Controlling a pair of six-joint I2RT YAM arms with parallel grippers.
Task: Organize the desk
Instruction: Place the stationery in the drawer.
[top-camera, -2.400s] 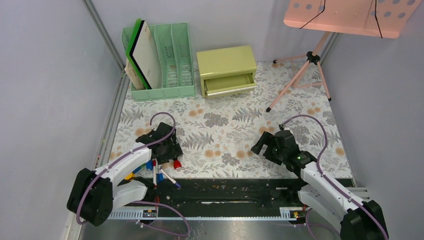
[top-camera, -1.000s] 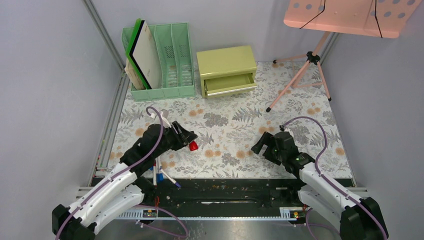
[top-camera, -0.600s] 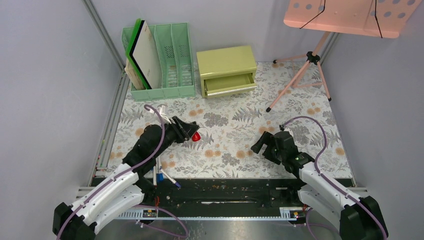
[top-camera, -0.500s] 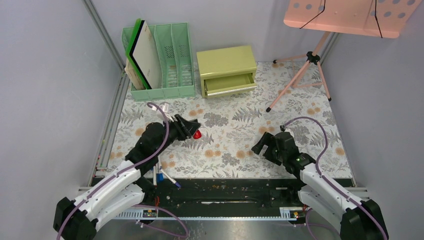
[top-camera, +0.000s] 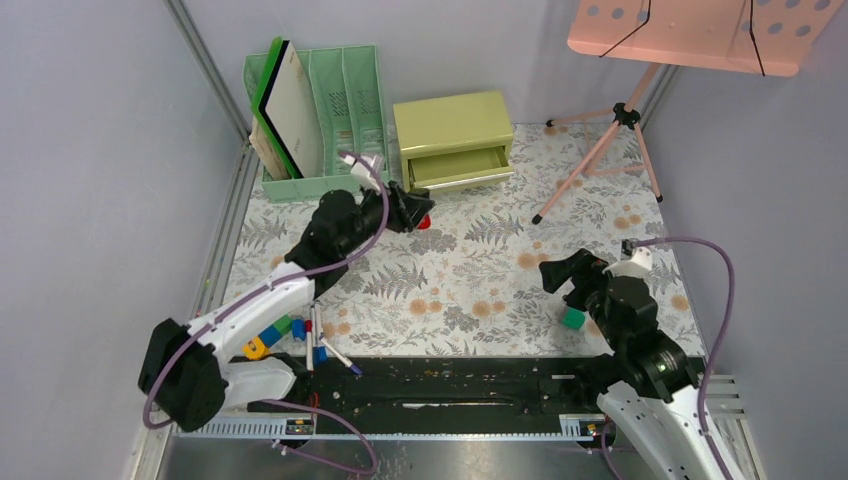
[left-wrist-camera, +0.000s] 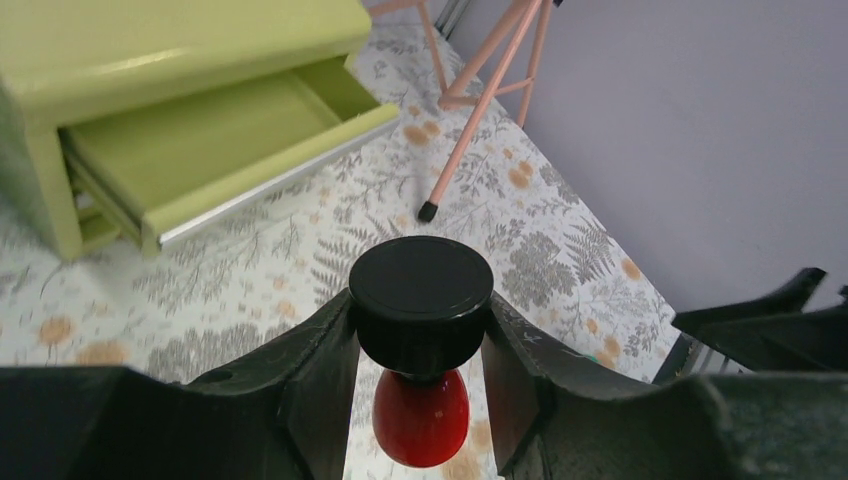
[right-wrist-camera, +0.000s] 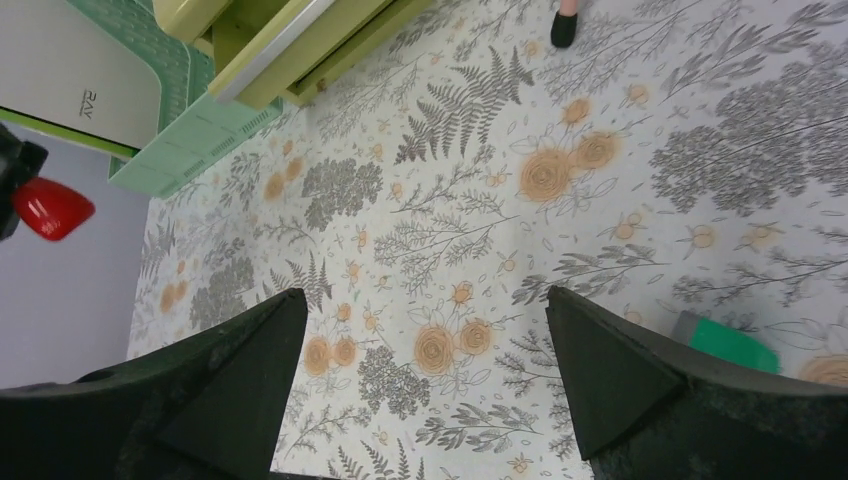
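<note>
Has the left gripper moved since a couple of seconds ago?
Yes. The left gripper, holding the red-and-black knob, went from the near edge of the desk to just in front of the yellow-green drawer chest.

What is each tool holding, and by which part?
Left tool grips the red object by its black round cap. Right tool is open, holding nothing.

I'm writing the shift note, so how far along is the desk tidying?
Looks done: folders stand filed in the green rack. In hand: the left gripper grips a red-and-black knob-shaped piece close to the chest's open drawer, probably its destination. Left on the desk: pens and small coloured blocks by the near left edge, plus a green block near the open right gripper.
</note>
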